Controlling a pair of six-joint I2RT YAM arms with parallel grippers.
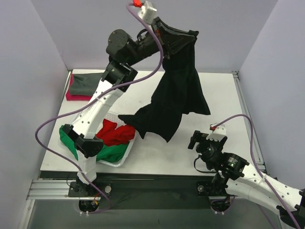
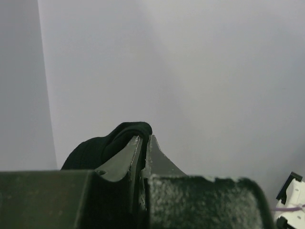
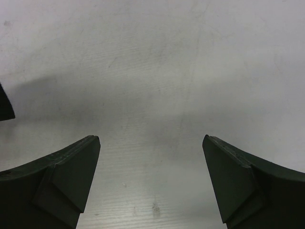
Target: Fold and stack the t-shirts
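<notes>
While my left gripper hung high over the far middle of the table, its fingers were pinched together on a fold of the black t-shirt. The shirt draped down toward the table just right of the basket. I judged this the lift-out step. Next, I would need to lower the shirt and spread it flat on bare table. My right gripper sat low at the near right, fingers apart, holding nothing, apart from the cloth.
</notes>
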